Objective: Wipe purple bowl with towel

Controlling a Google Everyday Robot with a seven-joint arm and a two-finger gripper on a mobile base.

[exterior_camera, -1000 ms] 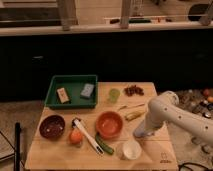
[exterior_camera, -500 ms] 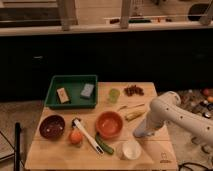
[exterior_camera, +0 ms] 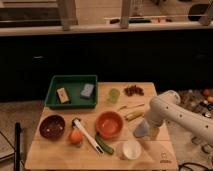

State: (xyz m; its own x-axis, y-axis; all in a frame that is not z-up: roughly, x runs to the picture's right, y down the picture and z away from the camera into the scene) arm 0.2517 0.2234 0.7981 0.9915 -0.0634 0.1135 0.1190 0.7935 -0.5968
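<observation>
The dark purple bowl point(exterior_camera: 52, 126) stands at the front left of the wooden table point(exterior_camera: 55, 155). A blue-grey folded pad that may be the towel point(exterior_camera: 87, 90) lies in the green tray point(exterior_camera: 54, 85) at the back left. My white arm point(exterior_camera: 167, 107) reaches in from the right. Its gripper point(exterior_camera: 142, 130) hangs low over the table's right side, just right of the orange bowl point(exterior_camera: 109, 124) and far from the purple bowl and the tray.
An orange fruit point(exterior_camera: 75, 136), a white-handled tool point(exterior_camera: 85, 132) and a green vegetable point(exterior_camera: 104, 145) lie between the two bowls. A white cup point(exterior_camera: 131, 149) stands at the front. A banana point(exterior_camera: 134, 115), a green cup point(exterior_camera: 114, 95) and grapes point(exterior_camera: 133, 90) are behind the gripper.
</observation>
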